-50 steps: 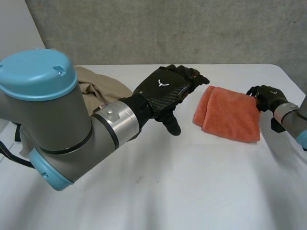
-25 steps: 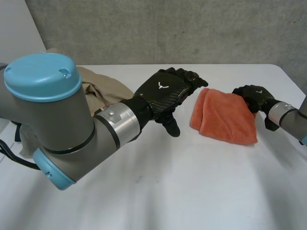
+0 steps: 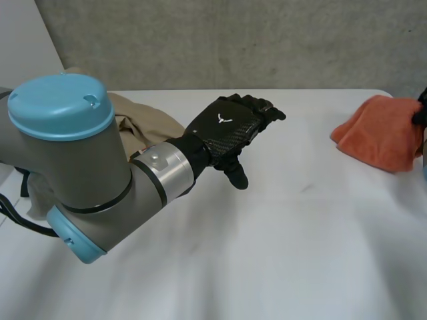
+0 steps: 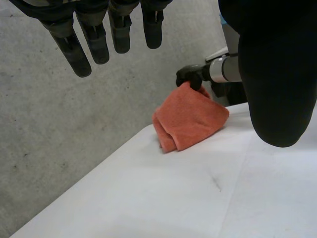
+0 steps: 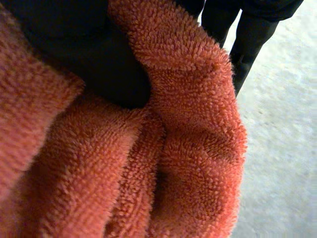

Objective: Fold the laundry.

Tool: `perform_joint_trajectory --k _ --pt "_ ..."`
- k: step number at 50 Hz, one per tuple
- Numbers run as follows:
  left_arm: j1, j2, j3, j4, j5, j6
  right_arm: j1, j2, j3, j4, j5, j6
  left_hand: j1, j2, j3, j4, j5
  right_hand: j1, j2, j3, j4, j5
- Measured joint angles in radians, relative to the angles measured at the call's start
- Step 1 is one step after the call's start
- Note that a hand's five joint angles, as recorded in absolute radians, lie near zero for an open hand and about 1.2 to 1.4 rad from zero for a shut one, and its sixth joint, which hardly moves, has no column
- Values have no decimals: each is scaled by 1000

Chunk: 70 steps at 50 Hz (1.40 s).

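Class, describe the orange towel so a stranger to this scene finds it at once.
Start at the white table and go to its far right corner. There a folded orange terry towel is pinched at its top by the right hand. The crumpled beige cloth at the left is not orange.

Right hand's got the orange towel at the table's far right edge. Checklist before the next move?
1. Grip of right robot hand on orange towel: ok, fingers closed on its upper part.
2. Towel folded: ok, layers lie together.
3. Towel lifted off the table: cannot tell, its lower end may touch.
4. Free left robot hand: ok, open, holding nothing, apart from the towel.
5. Path free of beige garment: ok, heaped behind the left arm.
6. Bare table in the middle: ok.
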Motion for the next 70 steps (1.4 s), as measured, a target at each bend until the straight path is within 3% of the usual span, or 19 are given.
perform_joint_trajectory --k 6,16,38,40,41,44,45,50,58,62,66,70 --pt "0 2 0 -2 -3 0 -24 13 12 2 82 61 0 0 0 0 0 0 0 0 0 0" --pt "-5 8 0 -4 -19 0 -72 -14 81 30 145 150 0 0 0 0 0 0 0 0 0 0" --pt "-29 27 11 -1 -21 -2 -140 -205 384 50 137 140 0 0 0 0 0 0 0 0 0 0" --pt "-32 27 12 -1 -21 -2 -149 -215 399 51 127 134 0 0 0 0 0 -38 -76 -82 -86 -74" --pt "-34 28 13 0 -21 -2 -158 -228 419 51 111 126 0 0 0 0 0 -281 -331 -330 -315 -307" --pt "-39 28 17 2 -20 -3 -172 -258 459 50 82 100 0 0 0 0 0 -747 -815 -812 -820 -801" --pt "-40 28 17 2 -20 -3 -174 -262 464 50 80 96 0 0 0 0 0 -780 -851 -851 -848 -837" --pt "-48 30 24 3 -21 -3 -195 -321 526 44 87 -1 0 0 0 0 0 -872 -962 -978 -988 -955" --pt "-54 47 28 4 -21 -4 -263 -416 570 -8 240 -311 0 0 0 0 0 -872 -962 -978 -990 -956" --pt "-54 54 30 4 -23 -4 -278 -485 599 -106 277 -447 0 0 0 0 0 -872 -962 -978 -990 -956" --pt "-51 65 41 8 -41 -4 -277 -580 661 -278 253 -564 0 0 0 0 0 -872 -962 -978 -990 -956" --pt "-43 78 56 27 -101 -3 -248 -655 748 -417 137 -623 0 0 0 0 0 -872 -962 -978 -990 -956"
